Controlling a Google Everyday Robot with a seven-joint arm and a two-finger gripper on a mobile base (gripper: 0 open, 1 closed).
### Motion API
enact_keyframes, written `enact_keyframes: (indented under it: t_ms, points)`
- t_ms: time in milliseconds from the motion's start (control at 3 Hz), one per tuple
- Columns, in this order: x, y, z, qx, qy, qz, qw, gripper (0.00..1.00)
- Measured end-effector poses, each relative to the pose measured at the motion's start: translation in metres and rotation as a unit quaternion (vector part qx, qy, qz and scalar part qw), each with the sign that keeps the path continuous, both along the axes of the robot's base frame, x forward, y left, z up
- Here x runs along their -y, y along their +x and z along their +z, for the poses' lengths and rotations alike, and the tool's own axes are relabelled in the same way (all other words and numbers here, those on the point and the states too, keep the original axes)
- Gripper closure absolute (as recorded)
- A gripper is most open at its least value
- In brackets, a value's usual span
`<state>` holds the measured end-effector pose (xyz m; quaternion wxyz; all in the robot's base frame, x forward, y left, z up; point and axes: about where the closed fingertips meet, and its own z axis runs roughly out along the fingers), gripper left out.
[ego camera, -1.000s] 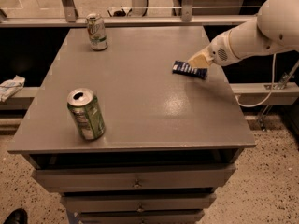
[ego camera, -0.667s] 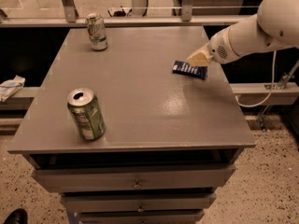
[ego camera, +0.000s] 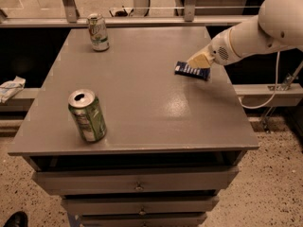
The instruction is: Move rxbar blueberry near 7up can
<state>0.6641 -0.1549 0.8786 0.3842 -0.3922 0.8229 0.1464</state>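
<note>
The rxbar blueberry (ego camera: pixel 191 71) is a flat dark-blue wrapper lying on the right part of the grey table (ego camera: pixel 142 98). My gripper (ego camera: pixel 200 60) comes in from the right on a white arm, and its pale tip hovers just above the bar's far right end. The 7up can (ego camera: pixel 98 32), pale green and silver, stands upright at the table's far left corner, well away from the bar.
A deeper green can with a silver top (ego camera: pixel 87 116) stands upright near the front left edge. Drawers (ego camera: pixel 137 183) sit under the tabletop. A rail (ego camera: pixel 142 20) runs behind the table. A white cloth (ego camera: pixel 10 88) lies off to the left.
</note>
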Motion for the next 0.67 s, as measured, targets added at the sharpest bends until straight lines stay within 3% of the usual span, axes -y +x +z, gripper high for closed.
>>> enact_keyframes:
  t_ms: [333,667]
  points:
    - [0.007,0.002,-0.004,0.004,0.005,-0.008,0.9999,0.07]
    - [0.025,0.009,-0.012,0.011,0.011,-0.029,0.9995,0.00]
